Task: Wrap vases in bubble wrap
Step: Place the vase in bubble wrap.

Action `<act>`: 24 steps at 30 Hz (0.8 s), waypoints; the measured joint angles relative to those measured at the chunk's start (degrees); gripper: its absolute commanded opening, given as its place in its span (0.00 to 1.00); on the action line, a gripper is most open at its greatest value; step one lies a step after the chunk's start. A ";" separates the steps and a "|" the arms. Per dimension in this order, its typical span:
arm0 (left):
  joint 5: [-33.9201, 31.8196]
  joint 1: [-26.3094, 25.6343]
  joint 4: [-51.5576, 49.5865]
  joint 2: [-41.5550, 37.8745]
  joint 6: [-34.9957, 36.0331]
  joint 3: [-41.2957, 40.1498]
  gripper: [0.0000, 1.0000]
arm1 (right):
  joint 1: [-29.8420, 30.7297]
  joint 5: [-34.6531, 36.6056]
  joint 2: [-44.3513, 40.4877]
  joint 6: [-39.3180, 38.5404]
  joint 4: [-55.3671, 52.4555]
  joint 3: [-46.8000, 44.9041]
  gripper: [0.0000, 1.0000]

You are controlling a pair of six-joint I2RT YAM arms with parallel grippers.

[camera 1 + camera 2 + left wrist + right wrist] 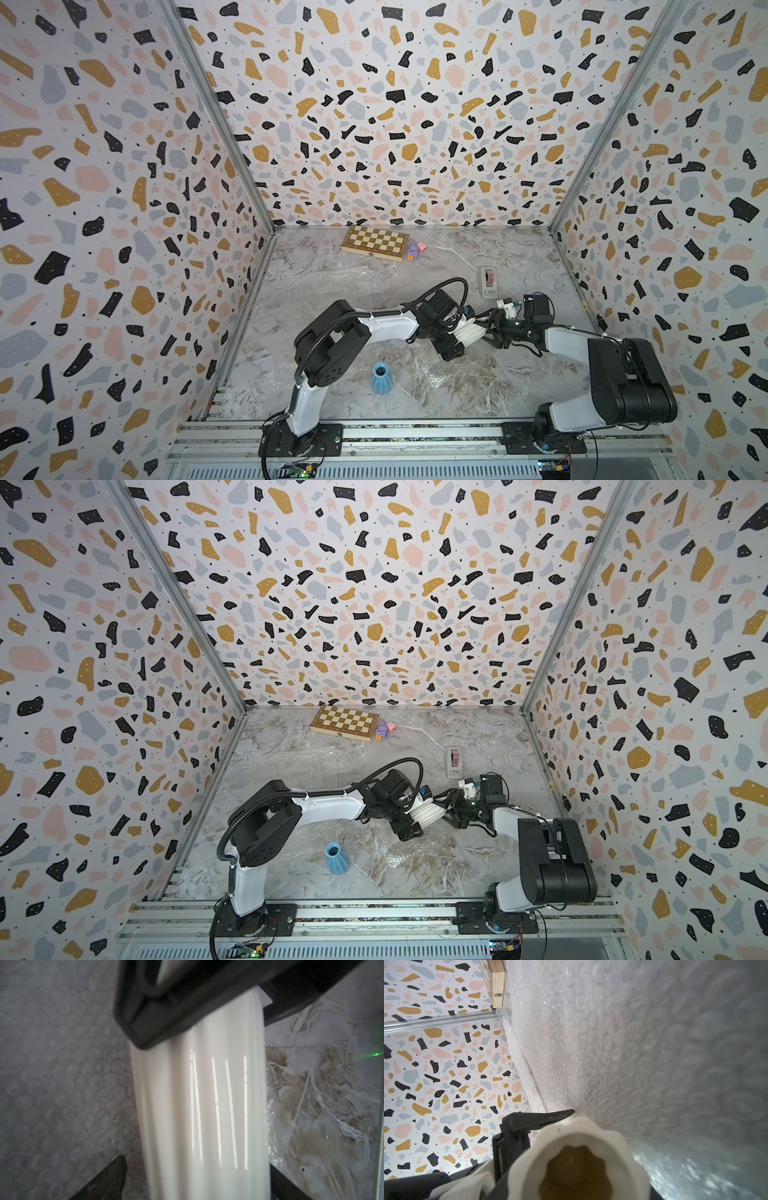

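Left wrist view: the cream-white vase (197,1105) runs up mid-frame, bubble wrap (62,1084) at frame left. The right hand (498,328) clenches its far end, and the left hand (453,332) straddles it released, one finger (108,1178) standing clear. In both top views the blue vase (381,377) (336,857) stands upright, lower left of centre on the bench (457,395).

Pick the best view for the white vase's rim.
Right wrist: the vase faces the lens mouth-first, scalloped rim and brownish inside plain. Left wrist shows only the ribbed body. In both top views it is too small to make out the rim.
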 measured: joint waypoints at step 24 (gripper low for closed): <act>-2.03 0.04 -2.32 -0.02 1.16 0.98 0.87 | 2.54 13.60 -22.51 -5.99 -22.23 -8.57 0.64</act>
